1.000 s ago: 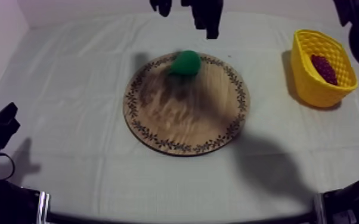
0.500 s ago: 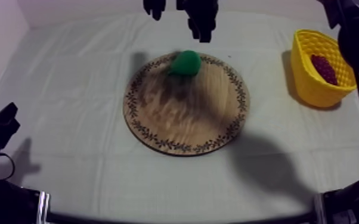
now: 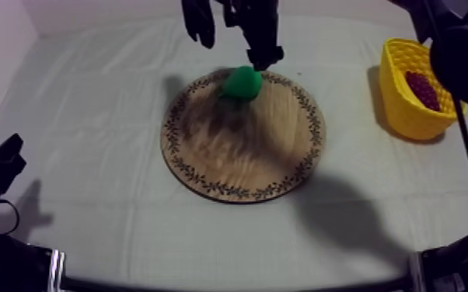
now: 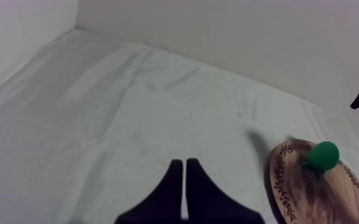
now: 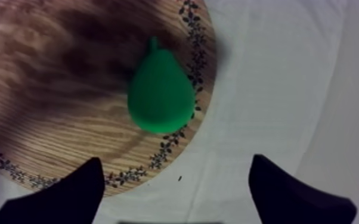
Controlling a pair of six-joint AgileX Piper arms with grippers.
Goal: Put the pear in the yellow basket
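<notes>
Lying by board (image 3: 241,159) rim, smooth bright-green pear (image 3: 242,81)

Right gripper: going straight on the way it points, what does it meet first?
Probably the pear, which lies just ahead of the open right gripper, by the rim of the wooden board; depth is unclear.

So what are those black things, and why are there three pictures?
They are two robot arms at a table. One camera looks down from above, and the other two ride on the arms. The right end effector hangs open close to a green toy pear, which lies on a round wooden board. The left end effector rests shut at its own side, holding nothing. A yellow basket on the right holds a bunch of grapes. Nothing is held yet.
</notes>
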